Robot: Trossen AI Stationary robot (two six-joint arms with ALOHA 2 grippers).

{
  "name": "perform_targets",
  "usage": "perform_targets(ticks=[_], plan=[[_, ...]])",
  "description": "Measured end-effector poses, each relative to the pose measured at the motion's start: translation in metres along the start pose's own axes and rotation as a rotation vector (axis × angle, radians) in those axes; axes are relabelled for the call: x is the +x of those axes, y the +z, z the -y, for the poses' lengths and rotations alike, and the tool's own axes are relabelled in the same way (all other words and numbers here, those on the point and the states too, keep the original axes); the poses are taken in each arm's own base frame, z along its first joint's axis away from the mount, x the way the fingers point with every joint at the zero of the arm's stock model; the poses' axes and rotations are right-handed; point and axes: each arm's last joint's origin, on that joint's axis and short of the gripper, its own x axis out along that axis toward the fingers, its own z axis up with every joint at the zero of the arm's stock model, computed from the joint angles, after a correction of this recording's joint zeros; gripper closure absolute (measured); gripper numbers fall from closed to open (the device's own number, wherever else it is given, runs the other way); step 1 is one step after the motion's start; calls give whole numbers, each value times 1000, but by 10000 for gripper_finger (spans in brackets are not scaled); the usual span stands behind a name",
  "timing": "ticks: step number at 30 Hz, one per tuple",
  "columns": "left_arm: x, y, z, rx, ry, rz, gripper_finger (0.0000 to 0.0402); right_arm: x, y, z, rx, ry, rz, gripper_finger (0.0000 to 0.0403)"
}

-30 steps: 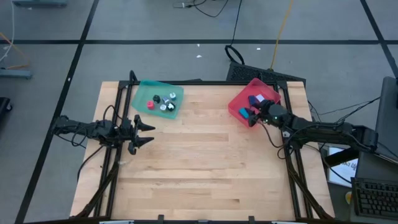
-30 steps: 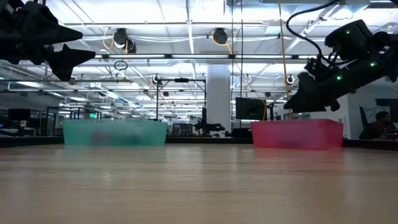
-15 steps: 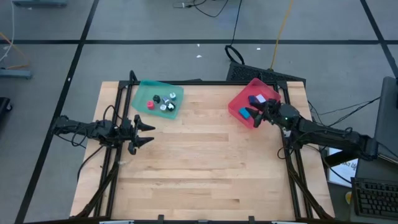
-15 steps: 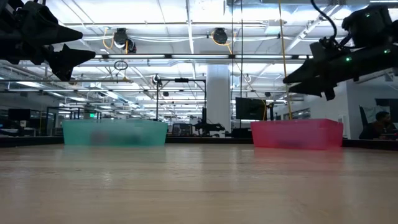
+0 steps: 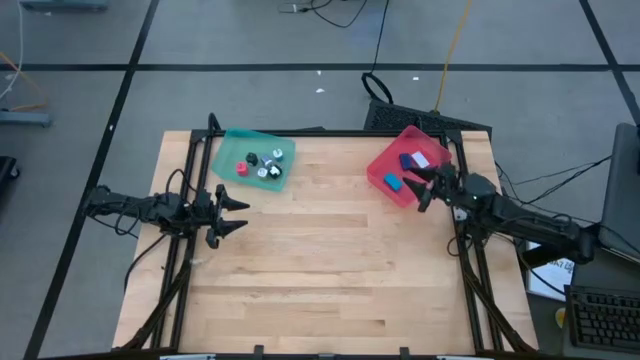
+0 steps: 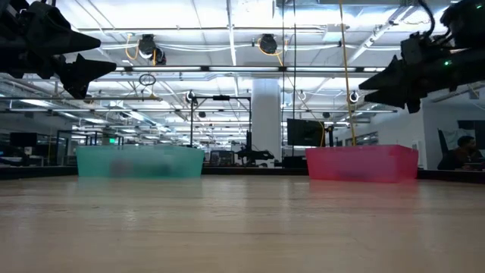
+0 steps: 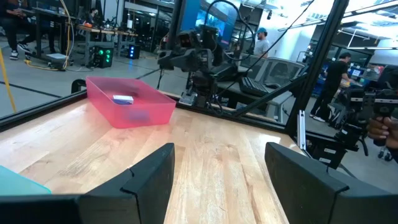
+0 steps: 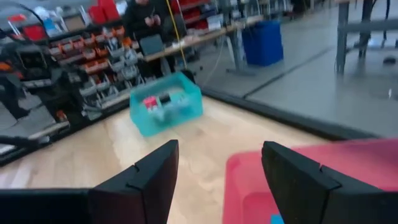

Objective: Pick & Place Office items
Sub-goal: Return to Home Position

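Several tiny office items lie in two trays at the table's far side. The teal tray (image 5: 250,160) holds a red piece (image 5: 242,168), a black one (image 5: 252,158) and pale ones (image 5: 266,172). The red tray (image 5: 408,165) holds a bright blue piece (image 5: 394,182), a dark one (image 5: 408,160) and a white one (image 5: 421,158). My right gripper (image 5: 421,192) hangs open and empty, level, above the red tray's near right corner. My left gripper (image 5: 243,214) waits open and empty at the table's left edge, just on the near side of the teal tray.
Bare wood fills the middle and near part of the table (image 5: 320,270). A black frame (image 5: 190,170) runs along the left, right and far edges. People and workbenches show in the room beyond, off the table.
My right gripper has drawn back from over the red tray toward the table's right edge, risen a little and tipped from slanting down to level. The pieces in the red tray lie uncovered now. My left arm has kept still.
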Motion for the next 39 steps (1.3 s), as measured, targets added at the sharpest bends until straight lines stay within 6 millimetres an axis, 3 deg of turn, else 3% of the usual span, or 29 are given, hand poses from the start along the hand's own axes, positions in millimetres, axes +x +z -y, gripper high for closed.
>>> perform_targets(ticks=[5, 14, 26, 32, 39], plan=[[0, 0, 0, 0, 0, 0, 149, -10, 1, -7, -28, -2, 59, 181], [0, 0, 0, 0, 0, 0, 149, -16, -15, -18, -73, 59, 107, 181], [0, 0, 0, 0, 0, 0, 149, -26, -20, -37, -213, 298, 81, 181], [0, 0, 0, 0, 0, 0, 149, -27, -21, -39, -362, 313, 99, 181], [0, 0, 0, 0, 0, 0, 149, -27, -21, -39, -360, 315, 98, 181]])
